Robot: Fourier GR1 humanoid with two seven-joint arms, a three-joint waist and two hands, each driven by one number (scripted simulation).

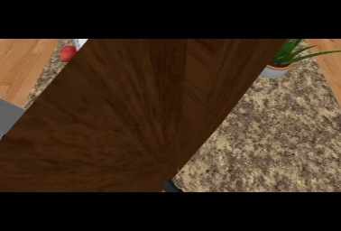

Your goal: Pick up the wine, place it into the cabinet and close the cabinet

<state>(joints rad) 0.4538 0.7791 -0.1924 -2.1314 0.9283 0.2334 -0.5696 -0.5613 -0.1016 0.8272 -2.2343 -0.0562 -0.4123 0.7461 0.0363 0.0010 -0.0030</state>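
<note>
Mostly looking at one huge dark brown wooden panel with visible grain, presumably the cabinet door. Slants from the top middle down to the lower left and blocks well over half the view. Covers pretty much the whole left side of the counter.

Next up, speckled beige-brown granite counter, showing to the right of the panel, plus a thin strip along the panel's upper left edge. Light orange wooden plank floor past the counter's left edge, and another bit beyond the far right corner. Plain grey patch at the left, partly tucked behind the panel; no idea what that is.

Green spiky-leaved plant in a small white pot with an orange rim near the counter's far edge, right side, just beside the panel's upper right corner. Small round red thing near the far left corner, half hidden by the panel.

Tiny black sliver at the near edge, right against the panel's lower corner. Could be part of a hand, can't tell which, or whether open or closed.

Wine: can't tell where, nothing of it showing.
</note>
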